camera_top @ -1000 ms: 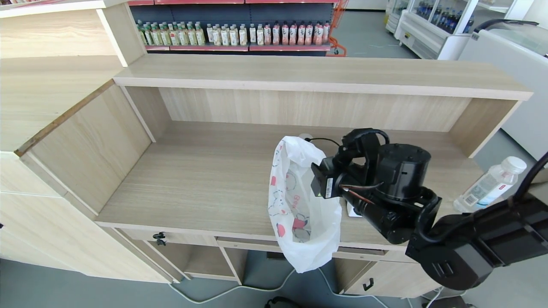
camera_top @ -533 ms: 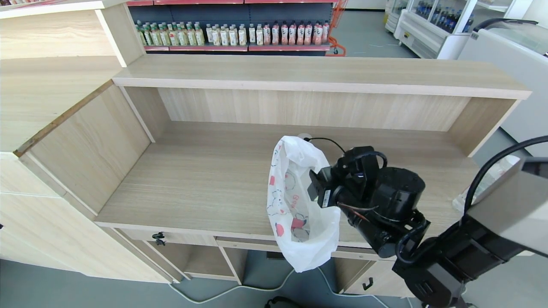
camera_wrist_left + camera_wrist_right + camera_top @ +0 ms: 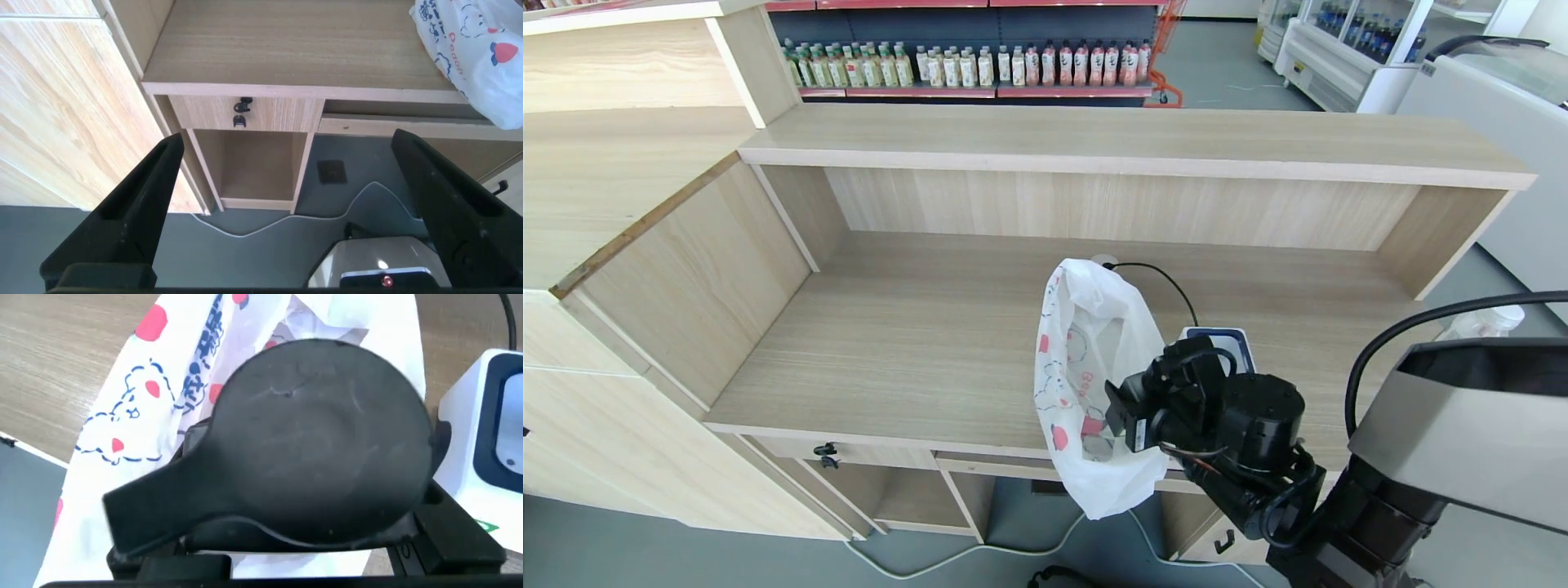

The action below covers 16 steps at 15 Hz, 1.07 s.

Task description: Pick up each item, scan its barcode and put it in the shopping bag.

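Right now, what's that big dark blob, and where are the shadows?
Right wrist view: something dark and round sits close to the camera, covering much of the shopping bag; I cannot tell what it is. Head view: soft, even light, faint shade on the counter beneath its upper ledge.

Close before me sits a black round thing [image 3: 323, 445] with a flat handle jutting off one side, and I cannot tell what it is. It covers much of the shopping bag [image 3: 176, 392], white plastic printed with red and blue cartoon figures, which lies on the wooden counter [image 3: 57, 351] and spills past its edge over dark floor [image 3: 20, 498]. Just beside the bag stands the white scanner [image 3: 490, 425] with its blue-rimmed window, a thin black cable [image 3: 512, 322] running behind it.
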### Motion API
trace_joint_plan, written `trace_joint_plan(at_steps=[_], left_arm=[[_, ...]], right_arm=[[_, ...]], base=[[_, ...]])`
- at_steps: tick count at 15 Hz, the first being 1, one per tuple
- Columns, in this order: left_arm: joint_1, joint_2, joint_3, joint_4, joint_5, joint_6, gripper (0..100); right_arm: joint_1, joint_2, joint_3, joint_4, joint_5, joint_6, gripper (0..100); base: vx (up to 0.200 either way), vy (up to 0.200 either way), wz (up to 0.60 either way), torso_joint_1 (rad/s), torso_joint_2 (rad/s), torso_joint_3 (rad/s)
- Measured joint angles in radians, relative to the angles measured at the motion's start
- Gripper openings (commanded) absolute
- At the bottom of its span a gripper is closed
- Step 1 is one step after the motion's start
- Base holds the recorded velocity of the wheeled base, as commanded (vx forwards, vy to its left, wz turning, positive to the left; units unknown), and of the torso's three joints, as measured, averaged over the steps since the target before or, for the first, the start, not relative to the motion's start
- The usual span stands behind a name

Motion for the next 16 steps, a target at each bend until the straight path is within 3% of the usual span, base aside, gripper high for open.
trace_joint_plan(at_steps=[10, 11, 16], left_arm=[[0.0, 0.0, 0.0, 0.0, 0.0, 0.0, 100], [0.0, 0.0, 0.0, 0.0, 0.0, 0.0, 100], [0.0, 0.0, 0.0, 0.0, 0.0, 0.0, 100]], right_arm=[[-0.01, 0.076, -0.071, 0.013, 0.008, -0.006, 0], [-0.015, 0.077, -0.07, 0.013, 0.008, -0.007, 100], [-0.037, 0.042, -0.049, 0.016, 0.032, 0.002, 100]], base=[[0.0, 0.0, 0.0, 0.0, 0.0, 0.0], [0.0, 0.0, 0.0, 0.0, 0.0, 0.0], [0.0, 0.0, 0.0, 0.0, 0.0, 0.0]])
